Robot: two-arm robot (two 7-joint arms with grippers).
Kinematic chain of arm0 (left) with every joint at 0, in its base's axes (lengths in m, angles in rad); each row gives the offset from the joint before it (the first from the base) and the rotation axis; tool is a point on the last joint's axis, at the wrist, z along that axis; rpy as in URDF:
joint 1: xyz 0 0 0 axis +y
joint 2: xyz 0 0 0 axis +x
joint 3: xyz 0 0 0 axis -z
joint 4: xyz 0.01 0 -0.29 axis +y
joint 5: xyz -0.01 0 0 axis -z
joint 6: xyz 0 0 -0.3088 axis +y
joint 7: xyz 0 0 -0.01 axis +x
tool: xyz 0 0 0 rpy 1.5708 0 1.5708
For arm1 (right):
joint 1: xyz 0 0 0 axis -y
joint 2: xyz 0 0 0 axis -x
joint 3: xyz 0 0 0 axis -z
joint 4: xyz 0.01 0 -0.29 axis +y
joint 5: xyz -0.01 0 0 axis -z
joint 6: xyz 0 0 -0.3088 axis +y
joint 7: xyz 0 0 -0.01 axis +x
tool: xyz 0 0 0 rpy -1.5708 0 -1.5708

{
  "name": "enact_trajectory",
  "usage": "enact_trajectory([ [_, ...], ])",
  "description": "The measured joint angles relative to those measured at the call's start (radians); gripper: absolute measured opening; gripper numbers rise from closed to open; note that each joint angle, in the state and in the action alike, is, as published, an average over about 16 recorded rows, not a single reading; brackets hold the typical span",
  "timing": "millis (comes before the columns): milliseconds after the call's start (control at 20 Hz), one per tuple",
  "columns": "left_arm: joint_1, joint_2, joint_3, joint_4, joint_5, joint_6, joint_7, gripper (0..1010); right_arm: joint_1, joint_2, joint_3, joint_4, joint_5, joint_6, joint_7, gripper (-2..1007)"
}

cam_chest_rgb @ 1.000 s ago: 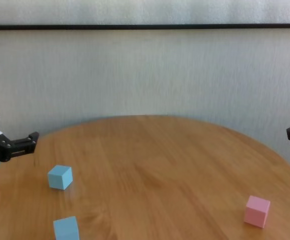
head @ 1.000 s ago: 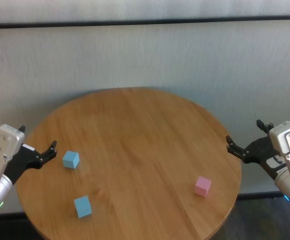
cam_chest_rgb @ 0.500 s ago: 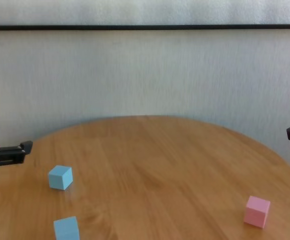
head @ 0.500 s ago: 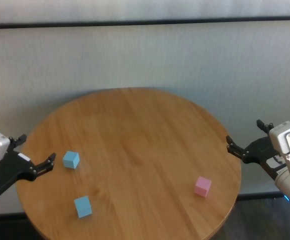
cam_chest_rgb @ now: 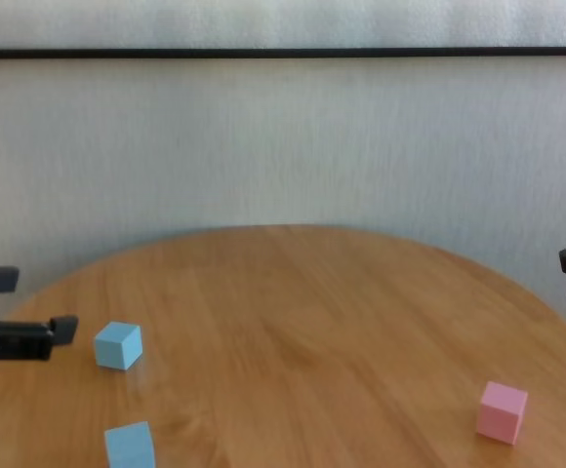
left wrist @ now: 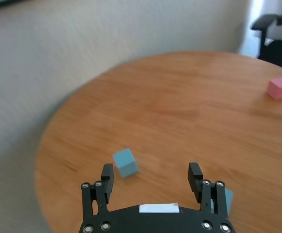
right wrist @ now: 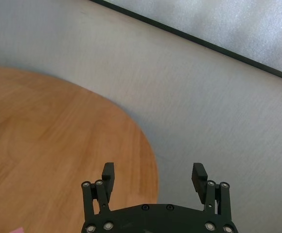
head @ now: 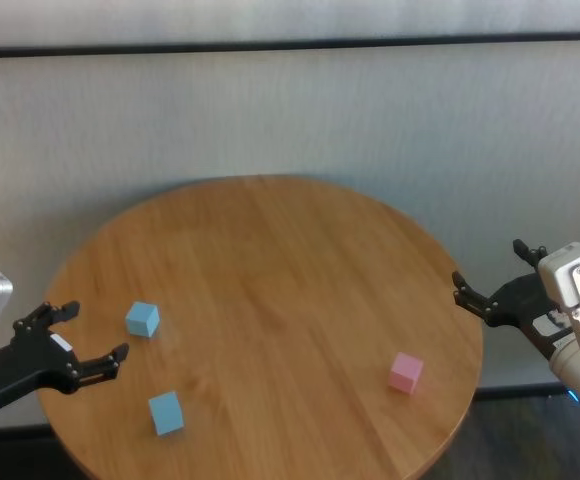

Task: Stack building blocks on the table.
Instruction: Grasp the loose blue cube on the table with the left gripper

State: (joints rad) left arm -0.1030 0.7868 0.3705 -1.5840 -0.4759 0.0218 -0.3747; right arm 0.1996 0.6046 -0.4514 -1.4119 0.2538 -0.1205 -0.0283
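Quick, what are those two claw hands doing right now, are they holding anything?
Left gripper: open, holding nothing, at the table's left edge near the light blue blocks.
Right gripper: open, holding nothing, parked off the right edge.

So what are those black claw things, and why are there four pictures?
They are a robot's two hands, called grippers. The left gripper hovers open over the table's left edge, near two light blue blocks. The right gripper waits open beside the table's right edge. Neither holds anything. The pink block sits alone on the right of the round wooden table. One picture comes from a camera on the robot's head, one from its chest, and one from each wrist, so the wrist pictures show the claws up close. No blocks are stacked yet.
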Motion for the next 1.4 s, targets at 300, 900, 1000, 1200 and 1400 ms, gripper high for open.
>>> enact_trajectory([
  [300,-0.034,0.016,0.020,0.020,-0.025,0.061,-0.122,999,0.000,0.000,0.000,0.000,0.000,0.000,0.000,1005],
  [900,-0.137,0.006,0.094,0.127,-0.008,0.095,-0.340,999,0.000,0.000,0.000,0.000,0.000,0.000,0.000,1005],
  [1000,-0.154,0.000,0.110,0.148,0.000,0.087,-0.368,999,0.000,0.000,0.000,0.000,0.000,0.000,0.000,1005],
  [1200,-0.187,-0.011,0.141,0.187,0.015,0.065,-0.416,999,0.000,0.000,0.000,0.000,0.000,0.000,0.000,1005],
  [1400,-0.212,-0.021,0.164,0.217,0.029,0.046,-0.443,999,0.000,0.000,0.000,0.000,0.000,0.000,0.000,1005],
])
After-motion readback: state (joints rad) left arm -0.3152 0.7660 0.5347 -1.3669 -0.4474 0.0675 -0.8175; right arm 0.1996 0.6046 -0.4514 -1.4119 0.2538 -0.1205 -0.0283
